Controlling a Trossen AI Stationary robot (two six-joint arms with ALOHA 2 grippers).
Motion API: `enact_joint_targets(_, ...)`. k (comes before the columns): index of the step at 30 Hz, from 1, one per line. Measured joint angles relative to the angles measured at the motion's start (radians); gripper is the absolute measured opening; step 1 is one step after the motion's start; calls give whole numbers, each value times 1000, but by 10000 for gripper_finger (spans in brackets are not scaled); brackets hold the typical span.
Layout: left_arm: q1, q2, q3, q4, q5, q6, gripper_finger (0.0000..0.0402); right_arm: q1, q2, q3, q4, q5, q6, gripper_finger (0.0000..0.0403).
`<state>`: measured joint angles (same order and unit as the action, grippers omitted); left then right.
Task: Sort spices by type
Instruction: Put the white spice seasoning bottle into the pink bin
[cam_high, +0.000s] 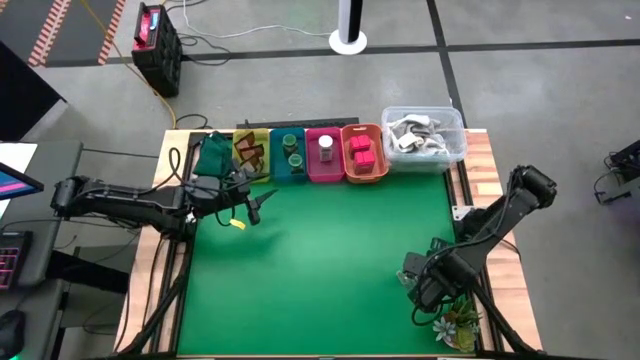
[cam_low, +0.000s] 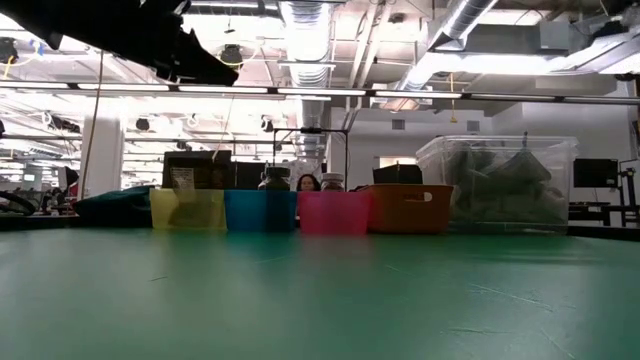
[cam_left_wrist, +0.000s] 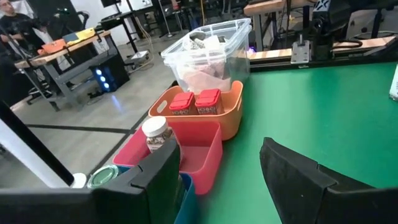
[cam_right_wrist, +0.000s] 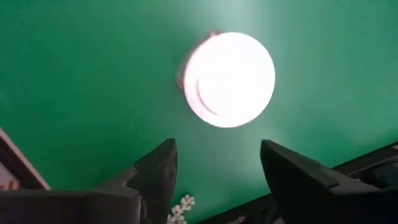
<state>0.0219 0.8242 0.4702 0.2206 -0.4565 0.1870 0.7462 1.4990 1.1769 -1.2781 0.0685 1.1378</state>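
A white-capped little jar (cam_right_wrist: 230, 79) stands upright on the green mat, seen from straight above in the right wrist view. My right gripper (cam_right_wrist: 217, 152) is open, points down over it and touches nothing; in the high view this gripper (cam_high: 415, 280) hides the jar. Along the table's far edge stand a yellow bin (cam_high: 250, 152) with brown packets, a blue bin (cam_high: 290, 155) with dark green jars, a pink bin (cam_high: 325, 155) with a white-capped jar (cam_left_wrist: 155, 132), and an orange bin (cam_high: 365, 152) with red-lidded spice jars. My left gripper (cam_high: 255, 205) is open and empty, near the yellow and blue bins.
A clear tub (cam_high: 423, 135) of grey-white pieces stands to the right of the orange bin. A small spiky plant (cam_high: 460, 325) sits at the table's near right corner beside the right arm. A dark green bundle (cam_high: 212, 155) lies left of the yellow bin. Bare green mat (cam_high: 320, 270) fills the middle.
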Motion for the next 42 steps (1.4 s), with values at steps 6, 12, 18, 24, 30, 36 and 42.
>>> enact_joint_targets(6, 0, 0, 0, -6, 17, 9, 213, -4, 0, -62, 32, -2, -10, 301)
enact_joint_targets(12, 0, 0, 0, -7, 35, 11, 213, -53, 0, -81, 135, 8, -111, 363)
enact_joint_targets(18, 0, 0, 0, -15, 35, 11, 213, -123, 0, -83, 136, 12, -217, 396)
enact_joint_targets(24, 0, 0, 0, -54, 35, 10, 213, -168, 0, -115, 232, 11, -326, 380)
enact_joint_targets(30, 0, 0, 0, -93, 34, 11, 213, -167, 0, -143, 238, 5, -438, 335)
enact_joint_targets(36, 0, 0, 0, -102, 34, 11, 213, -167, 0, -162, 241, 5, -492, 290)
enact_joint_targets(42, 0, 0, 0, -102, 34, 11, 213, -167, -1, -171, 243, 1, -505, 238)
